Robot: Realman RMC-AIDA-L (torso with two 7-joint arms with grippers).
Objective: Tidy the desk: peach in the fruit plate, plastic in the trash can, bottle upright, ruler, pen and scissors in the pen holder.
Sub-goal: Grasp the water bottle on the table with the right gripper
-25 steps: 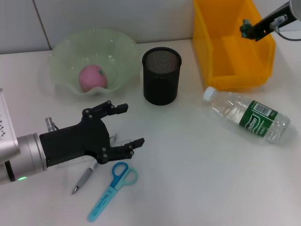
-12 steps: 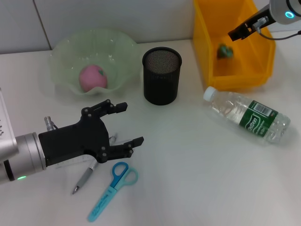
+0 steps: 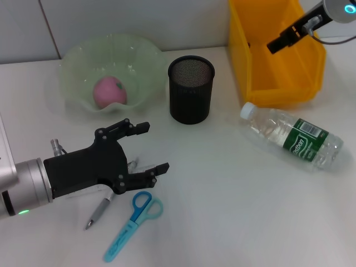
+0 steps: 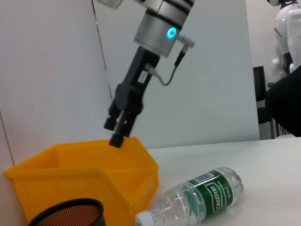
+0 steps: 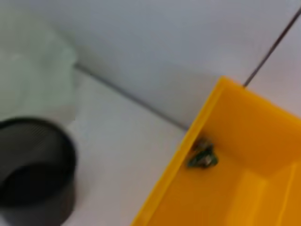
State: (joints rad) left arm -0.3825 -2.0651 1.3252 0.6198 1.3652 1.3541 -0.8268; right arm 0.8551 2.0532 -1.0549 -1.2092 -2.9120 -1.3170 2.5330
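White desk (image 3: 222, 189) – pale wall (image 3: 139, 22)

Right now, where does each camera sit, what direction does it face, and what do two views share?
Head view: high on the robot, facing down at the desk; shows the left tool open above the pen and scissors, and the right tool over the yellow bin.
Left wrist view: low by the desk, looking across it at the lying bottle; none of its own arm shows.
Right wrist view: above, looking down into the bin's corner; none of its own arm shows.
Shared: all three show the bin and the mesh cup.
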